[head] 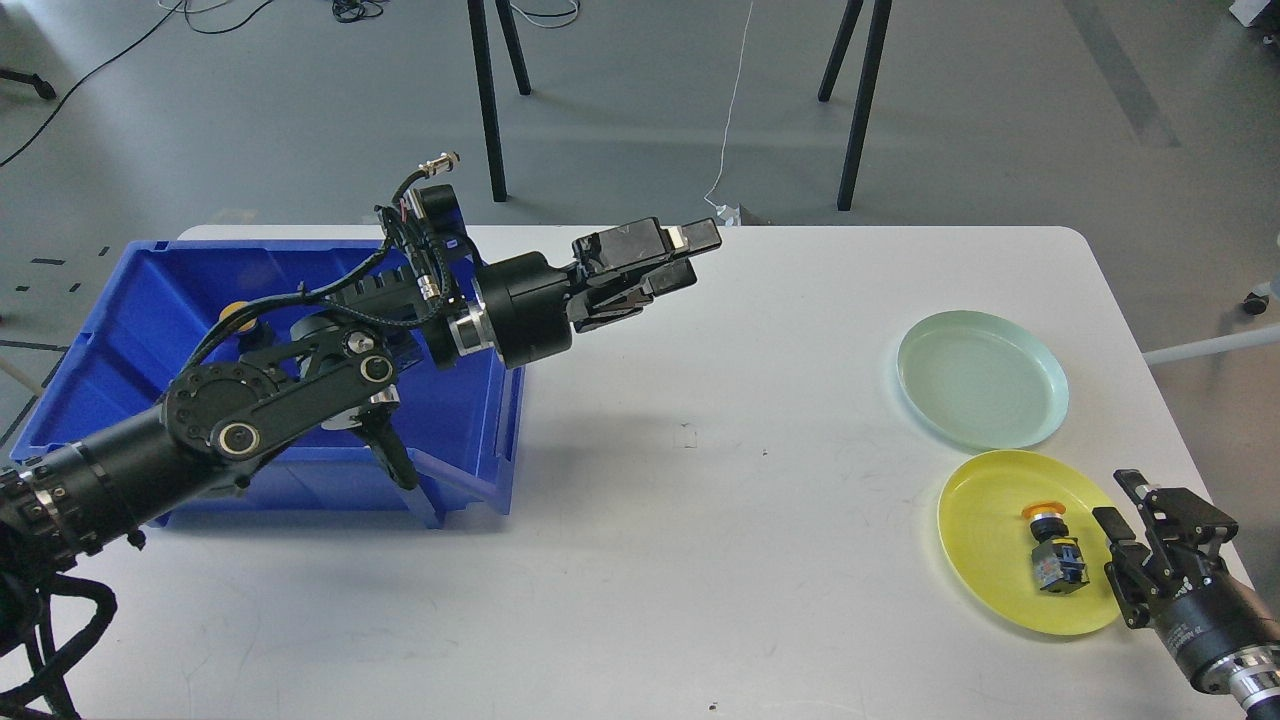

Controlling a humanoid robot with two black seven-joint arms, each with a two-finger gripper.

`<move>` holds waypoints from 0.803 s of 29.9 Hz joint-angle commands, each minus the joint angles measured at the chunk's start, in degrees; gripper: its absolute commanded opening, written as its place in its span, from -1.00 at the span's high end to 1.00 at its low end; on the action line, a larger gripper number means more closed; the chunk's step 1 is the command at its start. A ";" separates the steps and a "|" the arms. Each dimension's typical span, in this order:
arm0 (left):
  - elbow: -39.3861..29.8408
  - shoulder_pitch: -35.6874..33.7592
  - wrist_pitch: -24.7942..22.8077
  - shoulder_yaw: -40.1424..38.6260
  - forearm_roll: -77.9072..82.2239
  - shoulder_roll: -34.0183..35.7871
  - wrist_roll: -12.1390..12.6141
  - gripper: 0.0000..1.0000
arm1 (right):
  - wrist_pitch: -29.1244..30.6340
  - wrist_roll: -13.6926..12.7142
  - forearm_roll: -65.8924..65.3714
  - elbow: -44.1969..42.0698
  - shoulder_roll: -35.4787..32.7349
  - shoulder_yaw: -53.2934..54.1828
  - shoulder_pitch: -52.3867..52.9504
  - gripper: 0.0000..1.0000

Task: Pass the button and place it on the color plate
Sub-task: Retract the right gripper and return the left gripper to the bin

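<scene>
A button with an orange-yellow cap and a grey and blue body lies on its side on the yellow plate at the front right. My right gripper is open and empty, just right of the button at the plate's right rim. My left gripper hangs over the table's back middle, right of the blue bin, with its fingers slightly apart and nothing between them. Another yellow-capped button shows in the bin behind my left arm.
A pale green plate lies behind the yellow one. The blue bin stands at the table's left. Black stand legs are on the floor beyond the table's far edge.
</scene>
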 commanded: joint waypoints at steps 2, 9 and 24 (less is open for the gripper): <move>0.00 0.01 0.00 0.00 0.01 0.00 0.00 -0.71 | 0.00 0.00 0.24 0.12 0.43 0.08 0.17 -0.01; 0.01 -0.51 1.49 -1.32 0.71 5.60 0.00 -0.77 | 0.35 0.00 4.19 2.49 1.48 3.68 0.96 -0.14; -7.12 -18.26 -8.62 22.04 27.15 37.00 0.00 -0.88 | 0.88 0.00 15.63 4.17 7.11 5.71 11.86 -0.93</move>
